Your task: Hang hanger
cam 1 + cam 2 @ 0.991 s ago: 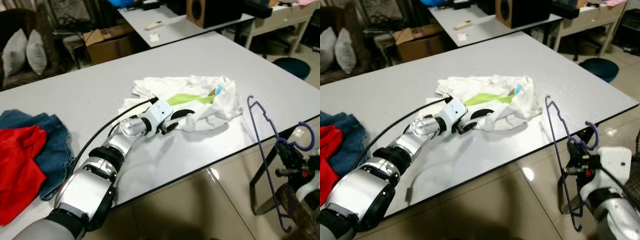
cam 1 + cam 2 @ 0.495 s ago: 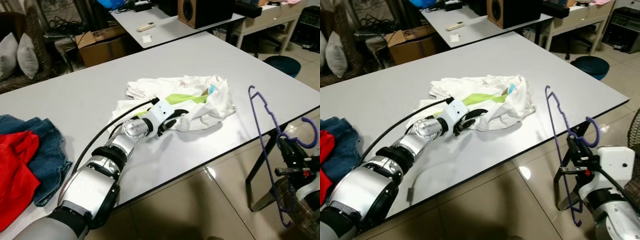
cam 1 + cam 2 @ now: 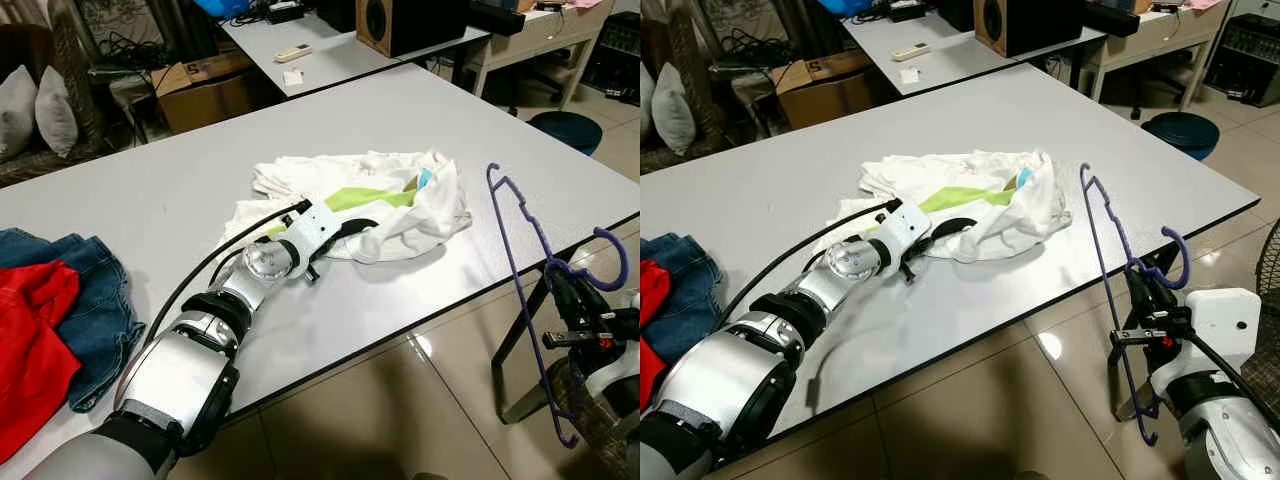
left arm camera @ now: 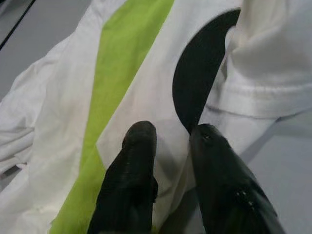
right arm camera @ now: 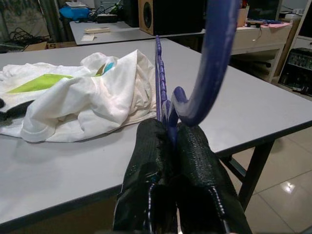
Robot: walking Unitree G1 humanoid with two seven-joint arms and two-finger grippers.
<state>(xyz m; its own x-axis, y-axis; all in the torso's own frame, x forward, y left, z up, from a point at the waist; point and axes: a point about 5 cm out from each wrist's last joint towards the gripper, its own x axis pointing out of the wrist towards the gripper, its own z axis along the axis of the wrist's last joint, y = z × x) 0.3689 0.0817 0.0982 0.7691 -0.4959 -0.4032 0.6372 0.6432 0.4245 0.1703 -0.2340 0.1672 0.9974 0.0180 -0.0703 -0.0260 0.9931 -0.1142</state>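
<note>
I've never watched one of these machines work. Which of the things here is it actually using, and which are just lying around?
In use:
- purple hanger, clamped in the right pincer
- white T-shirt, with the left pincer open right at its fabric

Lying about:
- jeans and red garment at the table's left end
- speaker and cardboard box behind

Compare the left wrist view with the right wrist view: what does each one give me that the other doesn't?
Left wrist view alone: the left tool close over the white shirt's green stripe and black print, fingers apart with a fold of cloth between them.

Right wrist view alone: the right tool shut on the purple hanger just below its hook, beyond the table's near edge, plus a second table with a speaker behind.

Both: the white shirt crumpled on the grey table.
</note>
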